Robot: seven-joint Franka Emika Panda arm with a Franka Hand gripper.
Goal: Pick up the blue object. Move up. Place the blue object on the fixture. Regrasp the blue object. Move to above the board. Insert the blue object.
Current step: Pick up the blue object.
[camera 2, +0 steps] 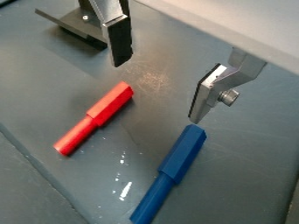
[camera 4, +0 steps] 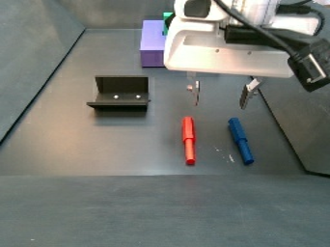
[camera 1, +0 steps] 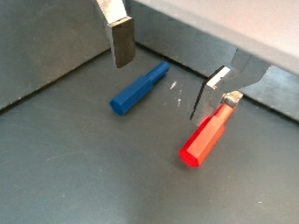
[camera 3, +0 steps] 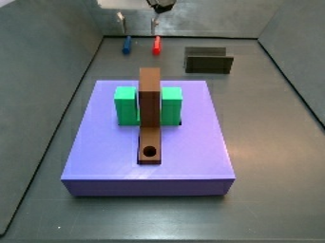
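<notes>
My gripper [camera 4: 221, 96] hangs above the floor with its jaws spread wide and nothing between them. In one wrist view the fingers [camera 1: 121, 43] show only bare floor in the gap.

The blue object [camera 1: 139, 87] lies flat on the grey floor, not yet picked up. In a side view it sits just beside the red peg [camera 4: 188, 139], roughly parallel and not touching, and the blue object [camera 4: 240, 139] is on the side away from the fixture [camera 4: 119, 95]. In a wrist view the blue object [camera 2: 170, 173] and red peg [camera 2: 93, 117] lie either side of the gap, so I'm roughly between the two — not centred on the blue one yet.

Handling judgement: it looks like a rigid plastic peg, light, smooth and faceted, so it is less likely to roll if I nudge it with one finger first. It seems to have a thicker section and a slimmer one, and I'd take it on the thicker barrel near mid-length, jaws across the axis, closing evenly from both sides. No fragility concern, but the slick surface means a firm pinch.

Main risk is clipping the red peg on the way down.

The board [camera 3: 200, 161] with its green block [camera 3: 125, 105] and brown bar [camera 3: 150, 116] is well apart from here.
</notes>
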